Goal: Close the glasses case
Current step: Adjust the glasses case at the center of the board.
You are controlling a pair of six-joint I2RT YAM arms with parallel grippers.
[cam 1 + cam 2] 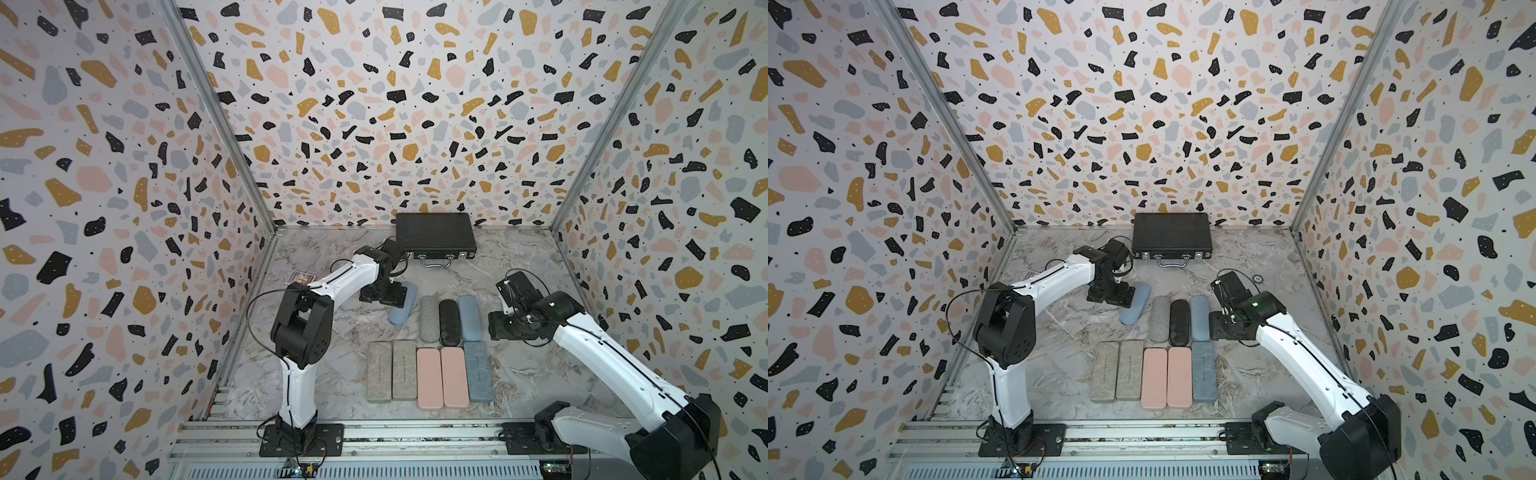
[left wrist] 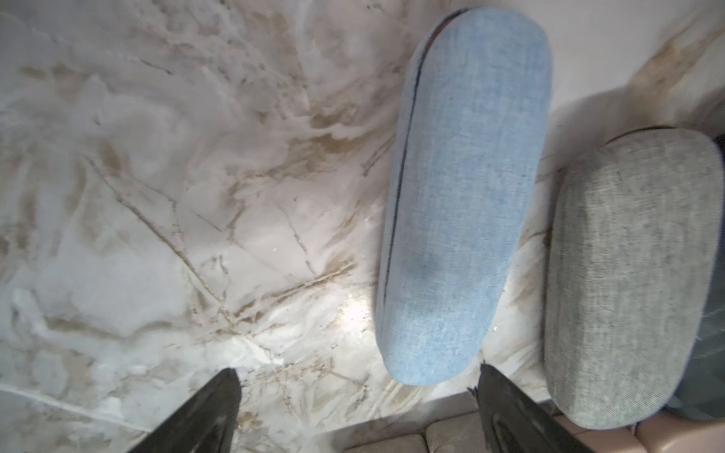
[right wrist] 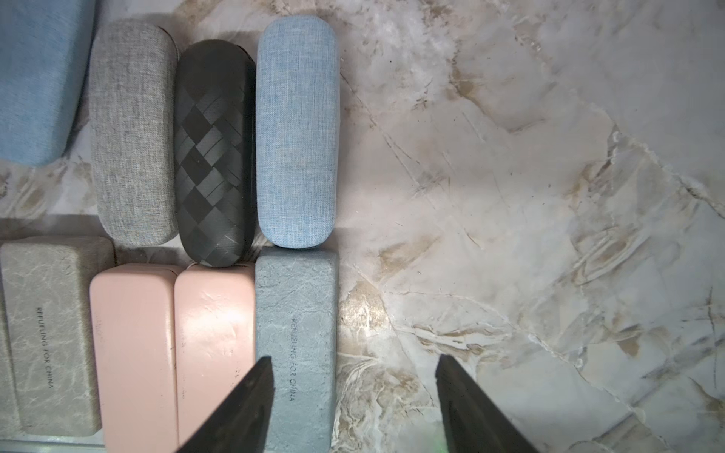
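With my left hand (image 2: 357, 370) spread wide and holding nothing, the blue glasses case (image 2: 463, 196) lies flat on the table (image 2: 196, 196) just ahead of its fingertips (image 2: 212, 412), seam apparently shut; I judge it light, rigid and cloth-grippy, best pinched across its mid-length.

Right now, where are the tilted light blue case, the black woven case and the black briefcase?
tilted light blue case (image 2: 467, 196): left wrist view, middle of its fabric lid.
black woven case (image 3: 214, 157): right wrist view, centre of the woven top.
black briefcase (image 1: 434, 232): a top view, middle of the flat lid.
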